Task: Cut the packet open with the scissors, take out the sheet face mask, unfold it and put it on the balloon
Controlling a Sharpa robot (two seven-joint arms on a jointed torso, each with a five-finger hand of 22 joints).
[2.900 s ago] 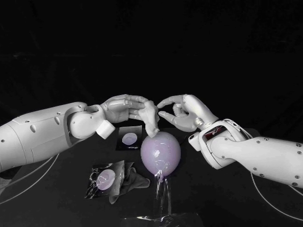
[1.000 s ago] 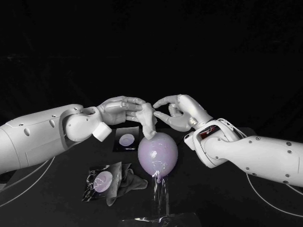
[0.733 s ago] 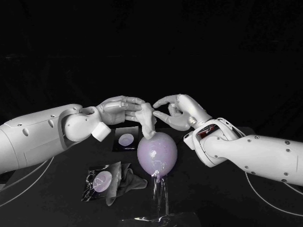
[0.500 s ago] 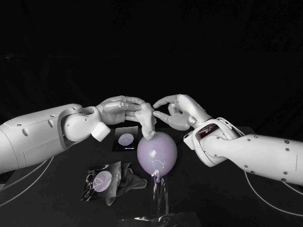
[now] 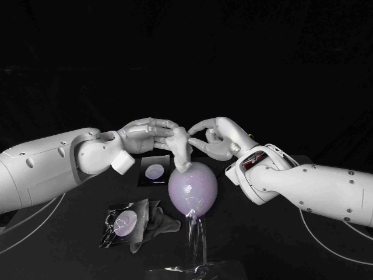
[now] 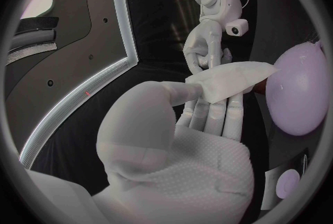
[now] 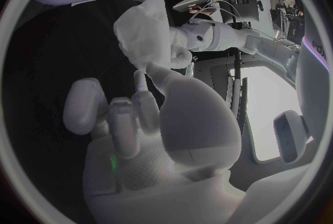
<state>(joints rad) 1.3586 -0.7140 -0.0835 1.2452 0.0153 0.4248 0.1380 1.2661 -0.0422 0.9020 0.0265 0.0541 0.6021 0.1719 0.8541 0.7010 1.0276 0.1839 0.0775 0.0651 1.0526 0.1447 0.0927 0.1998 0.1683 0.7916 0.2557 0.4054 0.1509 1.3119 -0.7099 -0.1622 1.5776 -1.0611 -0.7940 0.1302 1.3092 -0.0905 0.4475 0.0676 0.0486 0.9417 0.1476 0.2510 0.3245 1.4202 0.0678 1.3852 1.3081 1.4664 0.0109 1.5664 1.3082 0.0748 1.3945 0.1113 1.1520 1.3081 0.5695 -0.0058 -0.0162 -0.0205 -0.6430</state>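
Note:
A folded white sheet mask [image 5: 182,151] hangs down between my two hands, its lower end touching the top of the lilac balloon [image 5: 192,189]. My left hand [image 5: 148,134] pinches the mask's upper part, which shows as a folded strip [image 6: 229,80] in the left wrist view. My right hand [image 5: 216,137] meets it from the other side and pinches an edge of the mask [image 7: 146,32] between thumb and a finger. The balloon [image 6: 298,90] stands on a clear stand [image 5: 197,245]. The cut packet [image 5: 129,223] lies crumpled on the table by the balloon's left.
A second dark packet [image 5: 157,171] with a round pale mark lies flat behind the balloon, under my left hand. The black table [image 5: 262,245] stretches around the stand. Cables trail from both arms near the table's sides.
My right hand and forearm have stayed almost still. The mask stays pinched above the balloon and the balloon has not moved.

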